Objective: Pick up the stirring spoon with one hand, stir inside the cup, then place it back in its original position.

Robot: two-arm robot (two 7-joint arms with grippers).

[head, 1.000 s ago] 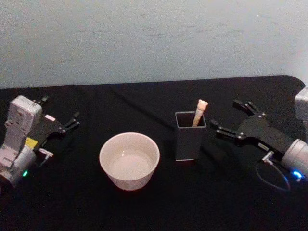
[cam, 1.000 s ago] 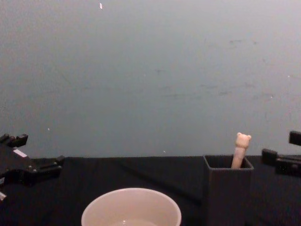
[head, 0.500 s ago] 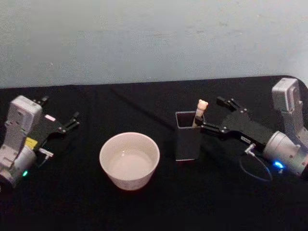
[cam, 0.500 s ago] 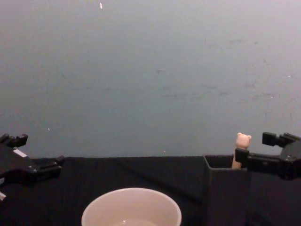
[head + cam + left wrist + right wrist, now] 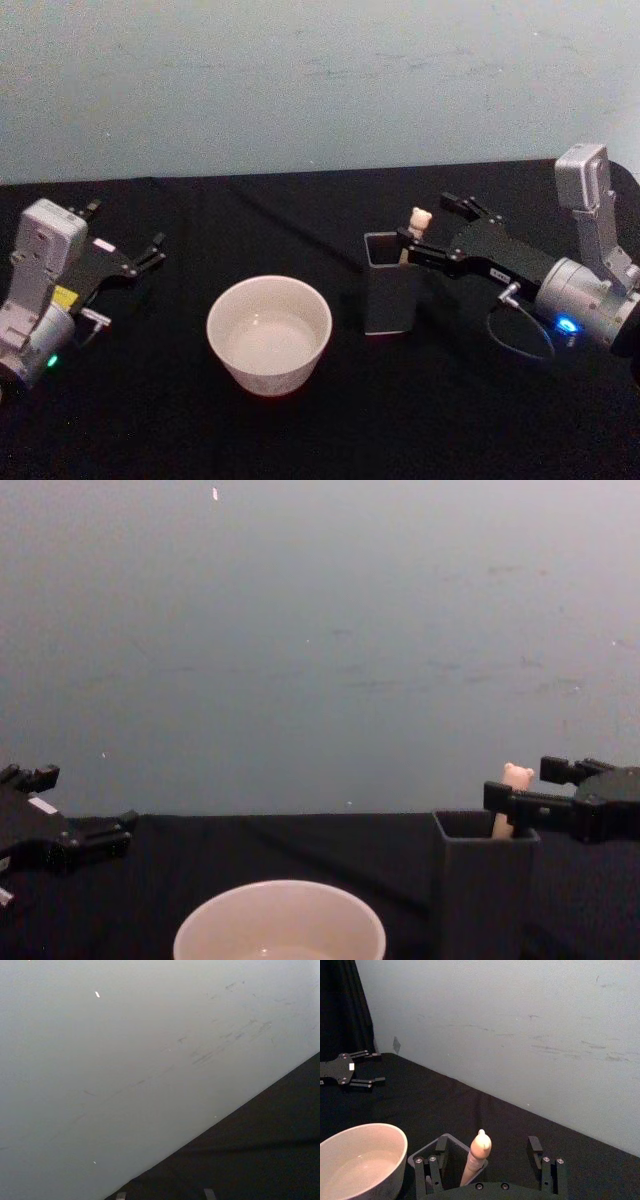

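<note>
Right gripper (image 5: 428,222) released, straddling stirring spoon (image 5: 479,1149) upright in square holder (image 5: 388,298) | cup (image 5: 268,352) beside holder | left gripper (image 5: 128,224) released, idle at bench (image 5: 330,430) left.

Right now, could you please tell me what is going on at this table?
The robot's right tool is at the dark square holder, its fingers open on either side of the handle of the stirring spoon, which stands in the holder. It has not closed on the spoon yet. The cup sits on the black table to the holder's left, untouched. The left tool is open and idle at the table's left side.
</note>
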